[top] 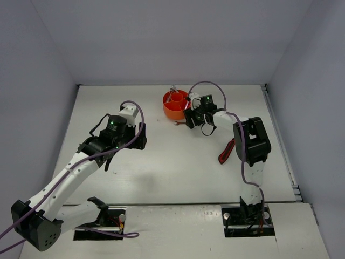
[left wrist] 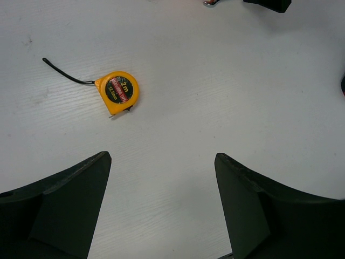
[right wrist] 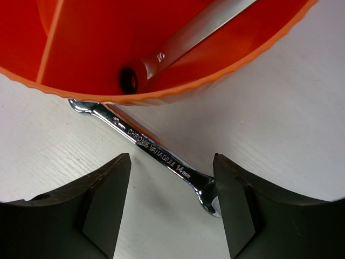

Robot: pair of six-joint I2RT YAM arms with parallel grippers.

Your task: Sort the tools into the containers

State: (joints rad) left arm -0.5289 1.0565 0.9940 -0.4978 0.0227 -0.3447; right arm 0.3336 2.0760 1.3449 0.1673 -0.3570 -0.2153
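Close to the glossy round orange tub [right wrist: 91, 48] lies a slim chrome wrench [right wrist: 153, 148]

Soft, even light falls from above in the overhead view; the white table [top: 178, 162] is bright without glare, and only a faint, blurred shadow lies beneath the left arm [top: 81, 162]. The walls carry a cool lavender cast. In the left wrist view the tape measure [left wrist: 118, 90] is crisp, while the fingers [left wrist: 59, 210] of the left gripper [left wrist: 161, 156] are near-black silhouettes — little detail shows. In the right wrist view the wrench [right wrist: 156, 151] gleams with sharp highlights, its lettering legible, beside the saturated orange tub [right wrist: 242, 48]; the fingers [right wrist: 91, 216] of the right gripper [right wrist: 171, 157] look dark and slightly soft.
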